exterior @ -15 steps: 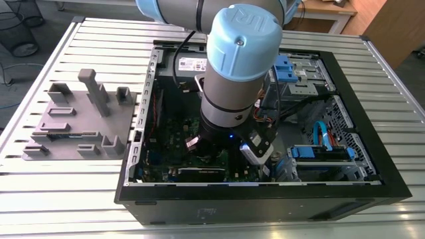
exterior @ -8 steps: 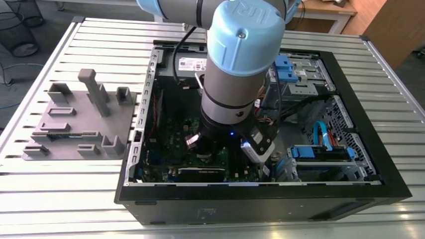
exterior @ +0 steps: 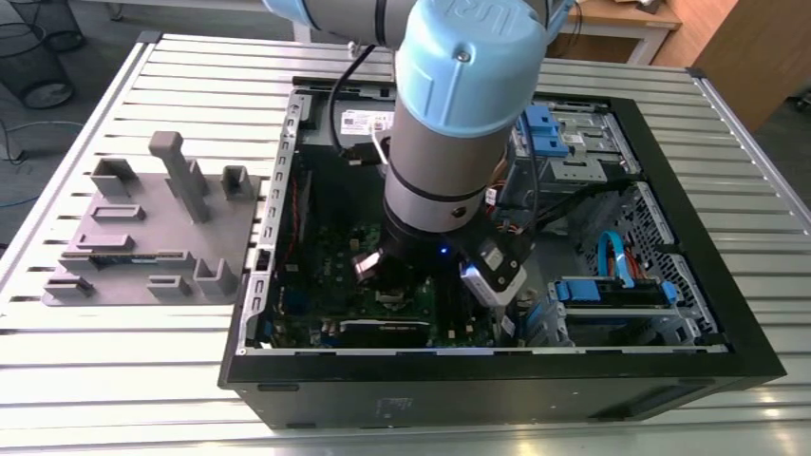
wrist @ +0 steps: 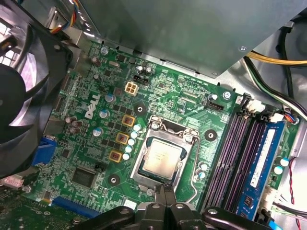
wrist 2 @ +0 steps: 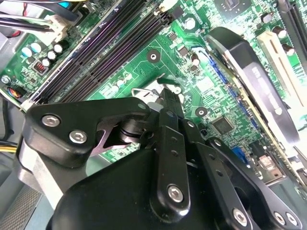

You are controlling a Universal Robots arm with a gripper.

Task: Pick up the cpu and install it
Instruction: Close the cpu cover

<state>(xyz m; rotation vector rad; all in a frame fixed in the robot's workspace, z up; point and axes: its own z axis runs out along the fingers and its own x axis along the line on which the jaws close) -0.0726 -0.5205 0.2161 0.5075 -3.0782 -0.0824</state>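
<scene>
Tool (wrist: 165, 195) with fingers pressed together, gripping nothing, poised low over green motherboard (wrist: 91, 139) just at socket's (wrist: 163, 158) edge. Cpu (wrist: 162, 157) seated flat inside silver socket frame, beside memory slots (wrist: 240, 148), within open computer case (exterior: 709, 313) on slatted bench (exterior: 190, 76).

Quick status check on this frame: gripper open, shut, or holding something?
Gripper: shut, fingers together and holding nothing; the cpu sits in the socket just beyond the fingertips.
</scene>
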